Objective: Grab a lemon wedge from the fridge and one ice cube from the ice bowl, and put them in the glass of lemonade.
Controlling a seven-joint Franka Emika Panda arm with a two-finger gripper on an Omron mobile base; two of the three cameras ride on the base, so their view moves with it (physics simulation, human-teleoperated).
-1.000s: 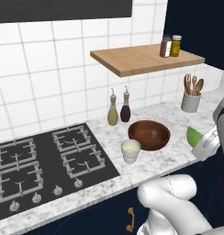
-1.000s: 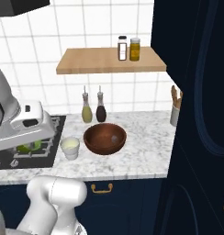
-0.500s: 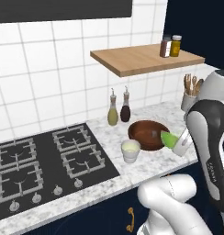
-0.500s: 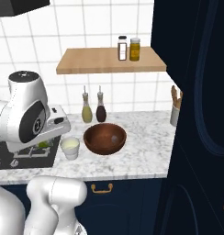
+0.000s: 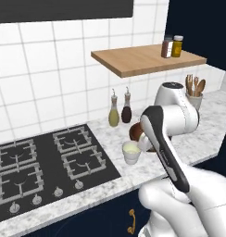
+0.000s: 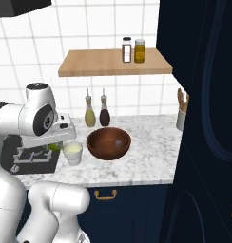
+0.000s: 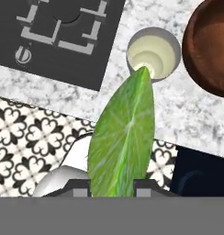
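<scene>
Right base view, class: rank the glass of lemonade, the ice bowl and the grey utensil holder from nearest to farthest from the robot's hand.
1. Glass of lemonade: just right of the hand, which holds the lemon wedge.
2. Ice bowl: mid-counter, right of the glass.
3. Utensil holder: far right, by the dark cabinet.

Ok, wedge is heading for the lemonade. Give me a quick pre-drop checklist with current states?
1. Lemon wedge held in the gripper: ok, it stands up between the finger tips in the hand view.
2. Glass of lemonade upright with its mouth open: ok.
3. Wedge over the glass mouth: not ok. In the hand view only its tip reaches the rim, with the rest over the marble counter and the floor.
4. Ice bowl apart from the glass: ok, a gap shows in the right base view.
5. Ice cube ready in the bowl: ok, it shows faintly in the right base view.
</scene>
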